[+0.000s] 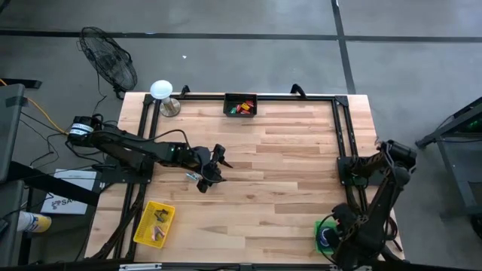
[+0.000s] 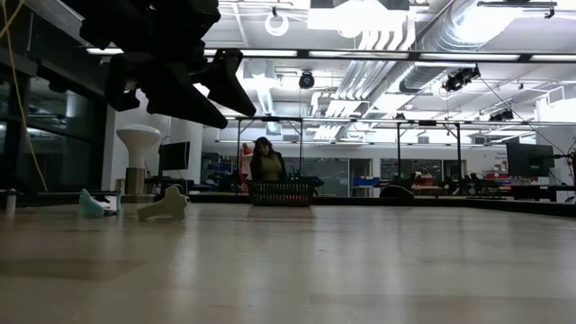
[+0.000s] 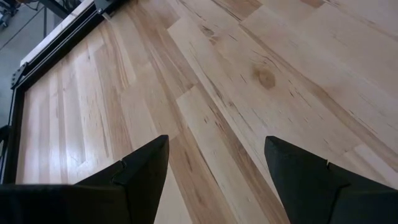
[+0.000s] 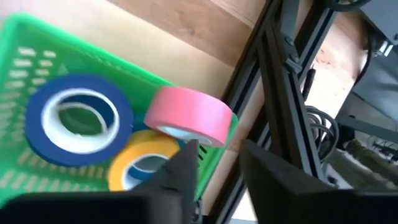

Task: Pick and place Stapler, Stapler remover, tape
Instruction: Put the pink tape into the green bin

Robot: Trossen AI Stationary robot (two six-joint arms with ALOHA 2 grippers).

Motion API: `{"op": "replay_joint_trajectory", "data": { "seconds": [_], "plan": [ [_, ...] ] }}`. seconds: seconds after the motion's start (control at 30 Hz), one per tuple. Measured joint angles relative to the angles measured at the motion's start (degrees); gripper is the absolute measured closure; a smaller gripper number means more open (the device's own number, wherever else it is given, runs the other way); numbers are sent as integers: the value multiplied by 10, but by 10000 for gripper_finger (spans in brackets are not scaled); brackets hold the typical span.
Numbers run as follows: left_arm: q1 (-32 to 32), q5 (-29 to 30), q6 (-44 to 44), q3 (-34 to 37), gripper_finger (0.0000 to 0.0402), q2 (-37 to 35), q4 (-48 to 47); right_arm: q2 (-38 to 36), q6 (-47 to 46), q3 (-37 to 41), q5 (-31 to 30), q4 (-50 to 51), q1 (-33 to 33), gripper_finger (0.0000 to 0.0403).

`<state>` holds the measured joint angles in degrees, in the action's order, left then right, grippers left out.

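Observation:
A green basket (image 4: 37, 37) at the table's near right corner holds a blue tape (image 4: 78, 118) and a yellow tape (image 4: 143, 158). A pink tape (image 4: 189, 115) leans tilted on the yellow roll and the basket's rim. My right gripper (image 4: 217, 168) hovers nearly shut, still closing, just above them, with nothing between its fingers. My left gripper (image 3: 214, 162) hangs open over bare wood left of the table's middle (image 1: 215, 159). Two small pieces, one teal (image 2: 94, 205) and one beige and claw-shaped (image 2: 164, 205), lie on the table beside it. I cannot pick out a stapler.
A black basket (image 1: 241, 105) with small coloured items stands at the far edge. A yellow basket (image 1: 154, 223) with small pale pieces stands near the front left. A white mushroom-shaped stand (image 1: 160, 90) is at the far left corner. A black frame (image 1: 343, 135) runs along the right edge.

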<state>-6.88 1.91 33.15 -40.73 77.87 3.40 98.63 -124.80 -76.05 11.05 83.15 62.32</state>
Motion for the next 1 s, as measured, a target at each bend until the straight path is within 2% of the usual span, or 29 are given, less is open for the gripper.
{"op": "replay_joint_trajectory", "data": {
  "seconds": [0.1, 0.17, 0.43, 0.6, 1.0],
  "plan": [
    [0, 0, 0, 0, 142, 0, 0, 0, -12, 0, -8, 0, -6, 370],
    [0, 0, 0, 0, 142, 0, 0, 0, -15, 0, -14, -1, -9, 393],
    [0, 0, 0, 0, 142, 0, 0, 9, -25, 0, -29, -3, -20, 398],
    [0, 0, 1, 0, 142, 0, 0, 33, -27, 0, -4, -10, -20, 402],
    [0, -13, 2, 0, 142, 0, -1, 53, -27, -1, -2, -63, -21, 402]
  ]
}}
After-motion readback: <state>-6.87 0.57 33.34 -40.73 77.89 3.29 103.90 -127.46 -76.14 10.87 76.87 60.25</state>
